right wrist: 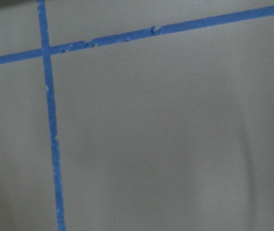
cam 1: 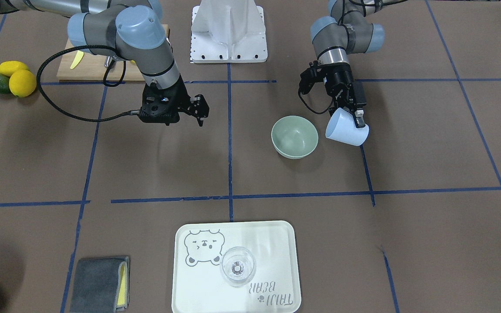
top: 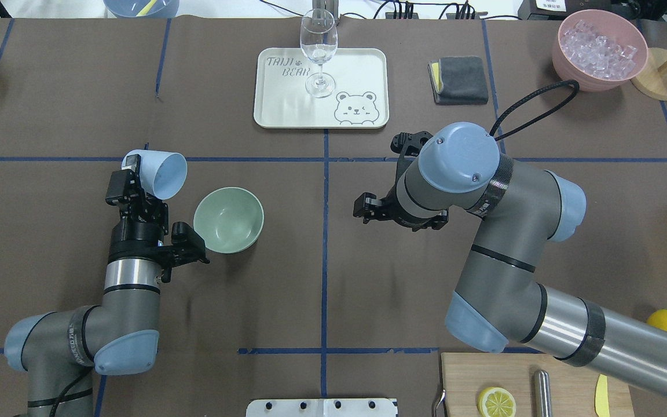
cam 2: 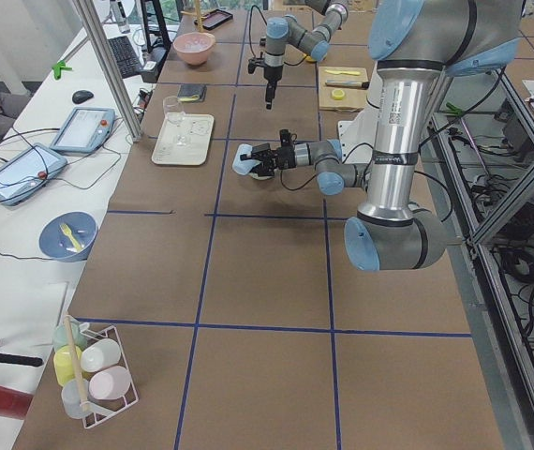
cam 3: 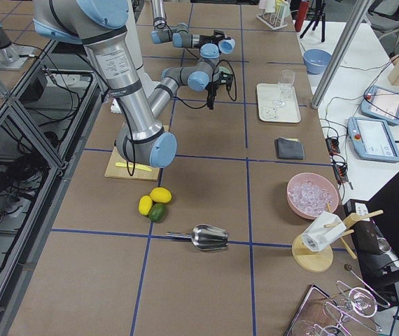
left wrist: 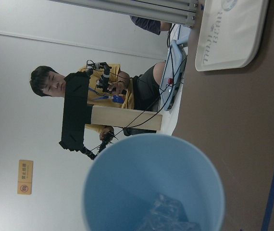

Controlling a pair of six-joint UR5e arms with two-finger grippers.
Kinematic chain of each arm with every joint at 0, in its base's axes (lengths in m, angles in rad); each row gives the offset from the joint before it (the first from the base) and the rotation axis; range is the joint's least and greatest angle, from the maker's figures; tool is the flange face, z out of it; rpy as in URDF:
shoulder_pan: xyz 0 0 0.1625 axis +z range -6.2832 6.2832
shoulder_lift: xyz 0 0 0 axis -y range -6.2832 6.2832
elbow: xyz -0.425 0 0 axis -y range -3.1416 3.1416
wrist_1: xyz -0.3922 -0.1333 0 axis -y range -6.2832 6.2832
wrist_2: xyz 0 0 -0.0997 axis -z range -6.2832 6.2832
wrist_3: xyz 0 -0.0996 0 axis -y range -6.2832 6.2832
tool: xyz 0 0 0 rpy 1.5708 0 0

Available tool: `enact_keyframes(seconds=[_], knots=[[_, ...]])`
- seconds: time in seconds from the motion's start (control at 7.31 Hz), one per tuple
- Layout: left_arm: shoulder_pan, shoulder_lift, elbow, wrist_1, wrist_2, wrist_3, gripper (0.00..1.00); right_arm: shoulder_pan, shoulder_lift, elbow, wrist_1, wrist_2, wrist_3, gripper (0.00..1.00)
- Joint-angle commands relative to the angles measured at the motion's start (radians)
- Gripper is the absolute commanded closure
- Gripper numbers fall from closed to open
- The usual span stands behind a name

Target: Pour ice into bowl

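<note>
My left gripper (top: 136, 174) is shut on a pale blue cup (top: 158, 172), held tilted above the table just left of the sage-green bowl (top: 228, 219), mouth toward the bowl. In the front-facing view the cup (cam 1: 347, 128) hangs beside the bowl (cam 1: 294, 136), whose inside looks empty. The left wrist view shows clear ice cubes (left wrist: 168, 214) lying inside the cup (left wrist: 127, 192). My right gripper (cam 1: 199, 111) hangs open and empty over bare table, well to the right of the bowl in the overhead view (top: 368, 208).
A white bear tray (top: 362, 63) with a wine glass (top: 318, 52) sits at the far side. A grey cloth (top: 461, 80) and a pink bowl of ice (top: 600, 49) are far right. A cutting board (top: 519, 382) and lemons (cam 1: 18, 78) lie near the right arm's base.
</note>
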Motion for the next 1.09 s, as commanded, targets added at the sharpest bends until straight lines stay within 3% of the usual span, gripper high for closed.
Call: enact_keyframes(seconds=[0.0, 0.96], knots=[[0.002, -0.002, 0.006, 0.001, 0.038, 0.162, 1.00, 0.001, 0.005, 0.013, -0.001, 0.002, 0.004, 0.00], [0.007, -0.002, -0.003, -0.001, 0.115, 0.484, 1.00, 0.001, 0.004, 0.015, -0.001, 0.001, 0.008, 0.00]])
